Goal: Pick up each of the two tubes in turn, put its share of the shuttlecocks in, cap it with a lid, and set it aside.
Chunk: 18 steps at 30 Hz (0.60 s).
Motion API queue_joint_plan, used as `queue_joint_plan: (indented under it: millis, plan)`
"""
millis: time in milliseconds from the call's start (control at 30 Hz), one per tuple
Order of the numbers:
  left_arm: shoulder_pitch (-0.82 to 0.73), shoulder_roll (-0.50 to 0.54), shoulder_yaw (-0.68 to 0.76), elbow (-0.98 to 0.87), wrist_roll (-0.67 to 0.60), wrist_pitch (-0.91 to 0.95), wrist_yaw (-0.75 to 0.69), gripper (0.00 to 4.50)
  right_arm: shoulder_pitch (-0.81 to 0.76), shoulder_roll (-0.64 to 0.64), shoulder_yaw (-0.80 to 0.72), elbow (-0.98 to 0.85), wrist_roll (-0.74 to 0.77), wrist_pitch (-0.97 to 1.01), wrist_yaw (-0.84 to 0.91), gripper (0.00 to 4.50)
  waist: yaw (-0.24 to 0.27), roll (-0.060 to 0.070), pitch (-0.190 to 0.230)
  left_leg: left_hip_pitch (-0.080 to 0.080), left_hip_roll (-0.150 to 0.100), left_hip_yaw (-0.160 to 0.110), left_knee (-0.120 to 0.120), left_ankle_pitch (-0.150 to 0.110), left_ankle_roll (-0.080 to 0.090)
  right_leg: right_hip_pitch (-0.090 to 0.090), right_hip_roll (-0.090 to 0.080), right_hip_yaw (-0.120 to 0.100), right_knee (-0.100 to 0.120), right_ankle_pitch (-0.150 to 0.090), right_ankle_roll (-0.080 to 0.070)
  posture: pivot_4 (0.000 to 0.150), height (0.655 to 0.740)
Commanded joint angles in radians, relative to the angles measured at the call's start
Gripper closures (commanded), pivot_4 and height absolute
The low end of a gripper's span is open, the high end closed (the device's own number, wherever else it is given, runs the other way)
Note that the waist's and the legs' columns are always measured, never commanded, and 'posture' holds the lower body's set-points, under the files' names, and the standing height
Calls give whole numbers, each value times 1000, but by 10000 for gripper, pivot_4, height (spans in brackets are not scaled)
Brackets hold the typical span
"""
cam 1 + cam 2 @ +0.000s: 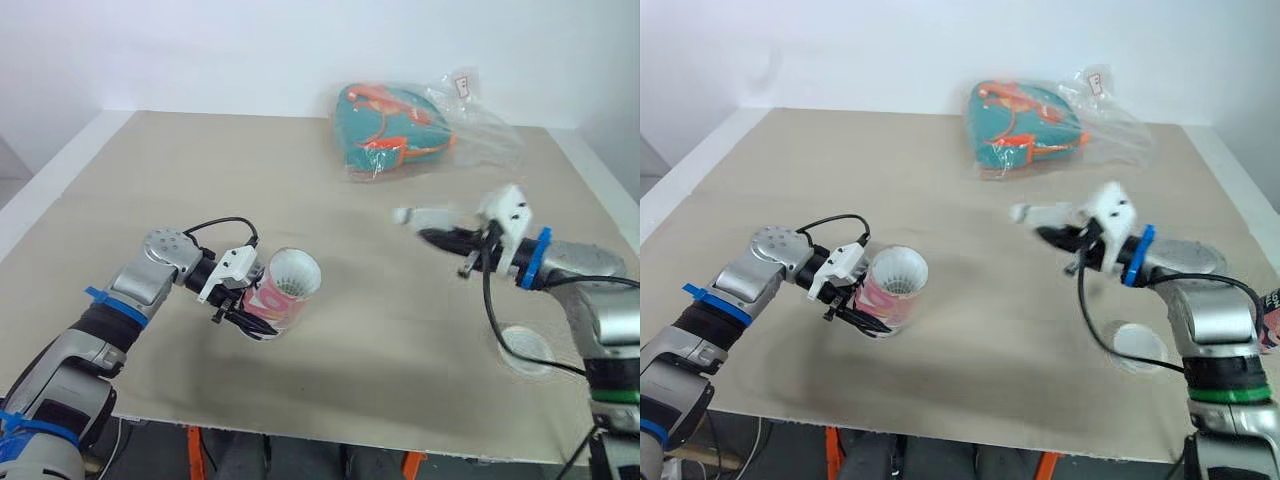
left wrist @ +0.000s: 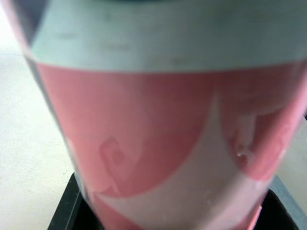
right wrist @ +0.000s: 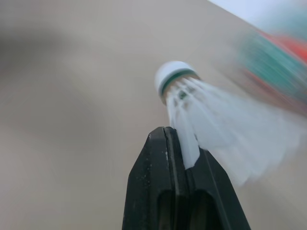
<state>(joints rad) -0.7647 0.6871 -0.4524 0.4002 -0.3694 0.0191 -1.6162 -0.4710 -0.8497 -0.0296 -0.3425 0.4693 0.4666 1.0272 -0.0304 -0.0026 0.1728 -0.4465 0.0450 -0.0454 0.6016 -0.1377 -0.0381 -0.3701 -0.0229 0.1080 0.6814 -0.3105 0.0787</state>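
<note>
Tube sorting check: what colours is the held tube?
The tube is pink and white; clearest in left wrist view.

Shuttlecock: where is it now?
Head views, right side: shuttlecock pinched in the jaws of the right gripper, right of the tube, nearer the robot than the wrapped teal bag.

No word, brand or number can be read for certain. The nearest thing to a label is a small white tag [image 1: 1098, 80] at the one-o'clock corner of the clear plastic bag [image 1: 1120, 130], which lies at about one o'clock on the desk [image 1: 970, 230]. The tag bears one dark mark (perhaps a single letter or digit, too small to tell). The tube [image 1: 275, 300], at about eight o'clock on the desk, carries a pink and white print with a curl shape [image 2: 112, 153] but no legible lettering. The shuttlecock [image 3: 211, 115] shows a green band round its cork, with no writing legible.
</note>
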Motion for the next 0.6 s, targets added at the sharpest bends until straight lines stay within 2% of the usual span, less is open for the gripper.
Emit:
queue_joint_plan:
  millis: [33,200,533,567,600]
  plan:
    - [-7,-13,-21,4,17,0,2,23227,-89,-35,46,-146,21,39,34,44570,1,-1,0,0,0,0,0,0,0,0,0,0,0,1,0,1500,7400]
    - [-14,-22,-23,19,19,-10,2,23227,-237,-54,139,-168,-20,29,105,44570,3,-6,1,0,0,2,1,1,-2,-1,-2,1,-1,0,-4,1500,7400]
    - [-5,-29,-7,17,27,-2,2,23227,-375,-34,323,-101,-177,-26,216,44570,10,-6,1,0,0,1,0,1,-2,-2,-1,-1,-1,1,-1,1500,7400]
    - [-4,-29,-4,16,28,-2,2,23227,-392,-24,327,-91,-175,-16,219,41634,10,-6,1,0,0,1,0,1,-2,-2,-1,-1,-1,1,-1,1500,7400]
    - [-2,-30,-2,14,28,-3,2,23227,-407,-16,327,-85,-166,-4,223,41634,10,-6,1,0,0,1,0,1,-2,-1,-1,-1,-1,1,-1,1500,7400]
